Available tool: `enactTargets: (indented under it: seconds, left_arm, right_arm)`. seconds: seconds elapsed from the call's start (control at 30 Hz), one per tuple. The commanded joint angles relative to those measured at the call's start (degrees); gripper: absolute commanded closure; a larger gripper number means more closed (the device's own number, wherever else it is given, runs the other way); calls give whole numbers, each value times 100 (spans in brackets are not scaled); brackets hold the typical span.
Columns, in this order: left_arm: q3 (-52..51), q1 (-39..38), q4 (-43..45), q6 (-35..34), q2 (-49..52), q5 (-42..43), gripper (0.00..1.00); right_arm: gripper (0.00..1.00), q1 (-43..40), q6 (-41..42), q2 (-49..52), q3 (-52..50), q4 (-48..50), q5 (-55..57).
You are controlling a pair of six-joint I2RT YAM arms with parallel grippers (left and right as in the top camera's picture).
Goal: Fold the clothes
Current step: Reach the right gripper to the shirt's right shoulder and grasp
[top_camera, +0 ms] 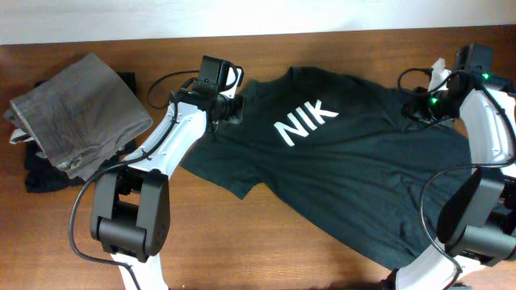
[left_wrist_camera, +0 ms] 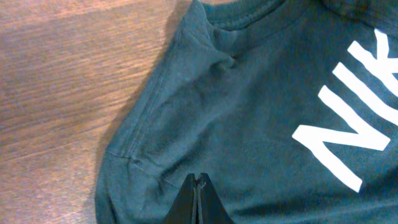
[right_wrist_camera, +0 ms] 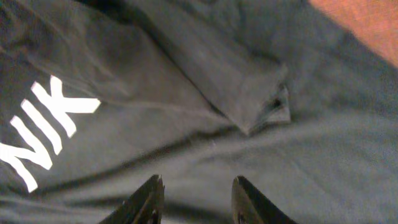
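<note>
A dark T-shirt (top_camera: 347, 169) lay spread on the wooden desk (top_camera: 242, 242), with grey trousers (top_camera: 76, 113) left of it. Left fingers (left_wrist_camera: 186, 205) were pressed together at its shoulder. Right fingers (right_wrist_camera: 146, 202) stood apart above it.

Left arm (top_camera: 173, 133), toward 8 o'clock in overhead view: white rounded links, bulky black joint housings, black boxy wrist block (top_camera: 216, 72), thin black cables (top_camera: 161, 84) looped alongside. Right arm (top_camera: 490, 129), toward 3 o'clock: same white shells, black joints; small green lights (top_camera: 435, 101) glowed near wrist. Wrist views, at 6 o'clock: left fingers (left_wrist_camera: 189, 205) black, tapered; right fingers (right_wrist_camera: 146, 202) dark, wedge-shaped.
</note>
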Motion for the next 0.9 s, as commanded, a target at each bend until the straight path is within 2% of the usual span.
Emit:
enactTargets:
  seconds: [0.0, 0.17, 0.43, 0.63, 0.87]
  left_arm:
    - [59, 31, -94, -33, -94, 179, 100]
    - [57, 31, -361, -33, -90, 177, 100]
    - [57, 31, -306, -33, 280, 114, 100]
    - [57, 37, -437, -33, 743, -240, 100]
    - [24, 37, -520, -33, 824, -664, 100]
  right_arm:
    - [59, 203, -212, -7, -31, 232, -186]
    - [59, 431, -356, -7, -31, 662, -173]
    - [59, 750, -490, 61, -31, 992, -170]
    - [59, 809, -540, 328, -31, 1012, -175]
    - [59, 846, -942, 656, -31, 964, -195]
